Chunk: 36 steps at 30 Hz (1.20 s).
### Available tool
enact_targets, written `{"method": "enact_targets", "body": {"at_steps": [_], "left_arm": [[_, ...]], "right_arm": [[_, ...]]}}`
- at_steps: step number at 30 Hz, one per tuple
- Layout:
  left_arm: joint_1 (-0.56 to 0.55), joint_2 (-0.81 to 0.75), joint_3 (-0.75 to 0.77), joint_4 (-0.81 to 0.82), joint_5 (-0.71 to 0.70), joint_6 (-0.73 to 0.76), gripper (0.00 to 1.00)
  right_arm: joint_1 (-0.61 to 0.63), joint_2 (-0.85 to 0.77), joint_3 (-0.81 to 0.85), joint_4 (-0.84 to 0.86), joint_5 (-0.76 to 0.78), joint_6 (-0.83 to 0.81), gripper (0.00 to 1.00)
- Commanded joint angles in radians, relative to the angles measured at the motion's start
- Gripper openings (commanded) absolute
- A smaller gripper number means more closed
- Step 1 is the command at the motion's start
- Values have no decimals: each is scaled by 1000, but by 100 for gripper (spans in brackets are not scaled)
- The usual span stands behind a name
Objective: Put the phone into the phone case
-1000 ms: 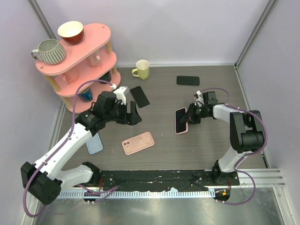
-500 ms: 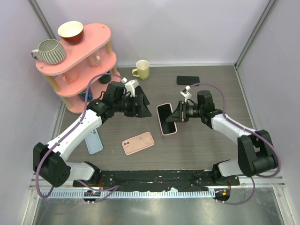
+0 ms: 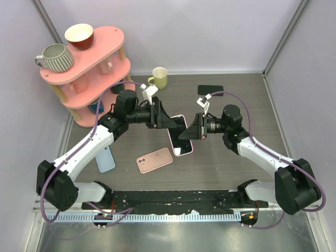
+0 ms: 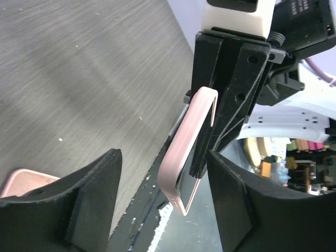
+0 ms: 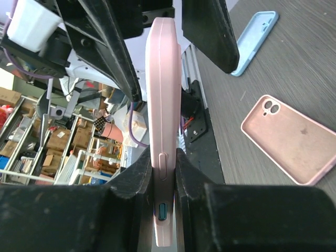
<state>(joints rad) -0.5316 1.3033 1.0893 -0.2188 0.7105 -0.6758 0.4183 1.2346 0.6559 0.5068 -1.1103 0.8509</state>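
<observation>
My right gripper [image 3: 195, 130] is shut on the lower end of a pink-edged phone [image 3: 180, 135] with a black screen and holds it lifted over the middle of the table. In the right wrist view the phone [image 5: 163, 79] stands edge-on between the right gripper [image 5: 164, 168] fingers. My left gripper [image 3: 170, 122] is open, with its jaws on either side of the phone's far end, apart from it. The left wrist view shows the phone [image 4: 184, 147] between the left gripper [image 4: 165, 202] fingers. An empty pink phone case [image 3: 154, 159] lies open side up on the table below; it also shows in the right wrist view [image 5: 291, 139].
A light blue case [image 3: 105, 159] lies at the left by the left arm. A black phone [image 3: 210, 90] lies at the back. A yellow mug [image 3: 158, 77] stands at the back, next to a pink tiered shelf [image 3: 102, 50] with cups.
My right gripper carried the phone leftward and lifted it toward the table's middle. My left gripper swung right and its open jaws now straddle the phone's far end.
</observation>
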Motion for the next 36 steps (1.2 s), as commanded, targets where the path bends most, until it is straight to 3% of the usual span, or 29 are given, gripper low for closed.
{"method": "enact_targets", "body": {"at_steps": [1,6,9,10,15,17,20,21,24,30,36], "left_arm": [[5,-61,-37,171,81,-79,62],[7,-58,-37,168,78,-77,43],[7,-50,-26,136,52,-51,15],[7,-49,-19,89,40,-38,1],[7,-42,38,-60,-42,82,0],[7,-45,47,-94,-57,96,6],[8,-47,69,-139,-88,117,36],[8,-45,75,-152,-121,125,53],[16,-58,86,-233,-236,156,74],[35,-124,58,-272,-361,193,93],[35,-163,15,-333,-514,248,97]], "right_arm": [[10,-32,2,219,-39,128,1],[11,-30,-10,223,-39,129,1],[11,-26,-19,205,-36,117,1],[11,-24,-18,193,-31,102,1],[11,-27,2,93,1,44,1],[11,-27,22,41,15,10,1],[11,-24,39,19,29,0,1],[10,-26,45,16,39,0,1],[5,-24,69,-62,59,-71,1],[-77,26,151,-387,127,-306,1],[-229,175,195,-571,201,-389,1]]}}
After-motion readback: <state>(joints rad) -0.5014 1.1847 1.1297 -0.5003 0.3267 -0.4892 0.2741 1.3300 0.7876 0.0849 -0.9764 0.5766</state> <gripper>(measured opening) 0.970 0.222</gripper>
